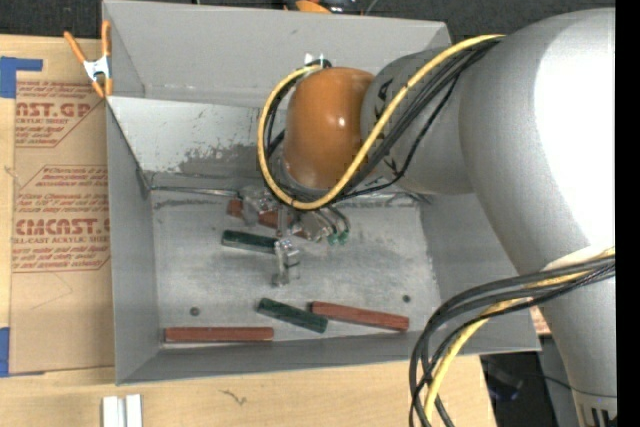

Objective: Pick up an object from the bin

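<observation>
a big silver arm (540,155) with an orange wrist cover (325,120) reaches from the right into a grey metal bin (135,175). along the near wall lie two reddish-brown sticks (218,335) and a dark green bar (292,314). mid-floor, the pincer (286,265) hangs just beside the end of another green stick (247,240); released or clenched, i cannot tell. to grip well, it likely should straddle that stick squarely across its narrow width before closing.
</observation>
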You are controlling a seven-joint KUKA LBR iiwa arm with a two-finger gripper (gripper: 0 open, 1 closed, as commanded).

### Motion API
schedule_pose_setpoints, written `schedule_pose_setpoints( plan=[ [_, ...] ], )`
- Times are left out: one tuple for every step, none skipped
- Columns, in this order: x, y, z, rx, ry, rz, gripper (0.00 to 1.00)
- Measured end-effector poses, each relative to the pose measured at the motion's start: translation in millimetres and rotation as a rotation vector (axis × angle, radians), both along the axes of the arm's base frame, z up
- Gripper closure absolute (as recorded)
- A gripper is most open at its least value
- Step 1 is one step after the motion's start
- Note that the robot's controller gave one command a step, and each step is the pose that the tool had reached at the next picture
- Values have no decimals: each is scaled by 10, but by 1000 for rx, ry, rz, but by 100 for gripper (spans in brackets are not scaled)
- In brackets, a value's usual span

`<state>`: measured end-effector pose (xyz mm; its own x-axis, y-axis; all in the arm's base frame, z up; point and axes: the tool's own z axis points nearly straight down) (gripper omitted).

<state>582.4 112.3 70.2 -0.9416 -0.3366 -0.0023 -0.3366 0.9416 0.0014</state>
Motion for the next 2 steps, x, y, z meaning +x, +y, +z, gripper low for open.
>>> schedule_pose_setpoints(
  plan=[
    [27, 7, 31, 2, -9, 0, 100],
    [0, 0, 0, 0, 0, 0, 0]
  ],
)
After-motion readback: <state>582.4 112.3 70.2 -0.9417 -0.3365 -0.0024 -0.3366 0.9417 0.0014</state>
